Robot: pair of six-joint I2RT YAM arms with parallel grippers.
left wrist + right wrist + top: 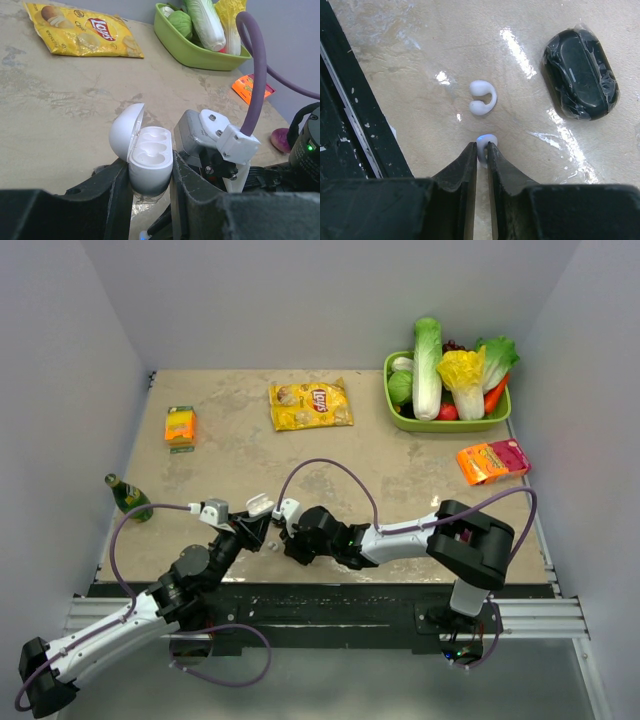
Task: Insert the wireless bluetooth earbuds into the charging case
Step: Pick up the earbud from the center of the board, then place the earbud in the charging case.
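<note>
Holding the charging case (150, 150) open in my left gripper (150, 172) while my right gripper (481, 150) pinches the first earbud (485, 141).

My left fingers are squeezed tight on the bottom half of the charging case, one on each side, and its round lid is tipped back to the left. I can see three little cups inside it, all bare white. My right fingers are almost together, with only a thin gap, and the first earbud sits right between their tips, low by the table (420, 50). The second earbud (482, 97), white and curled like a C, lies on the table just past it, not touching. A black case (580, 75) wrapped in clear plastic lies off to the right. Farther back I see a yellow chips bag (85, 30) and a green bowl (190, 50) of vegetables.
</note>
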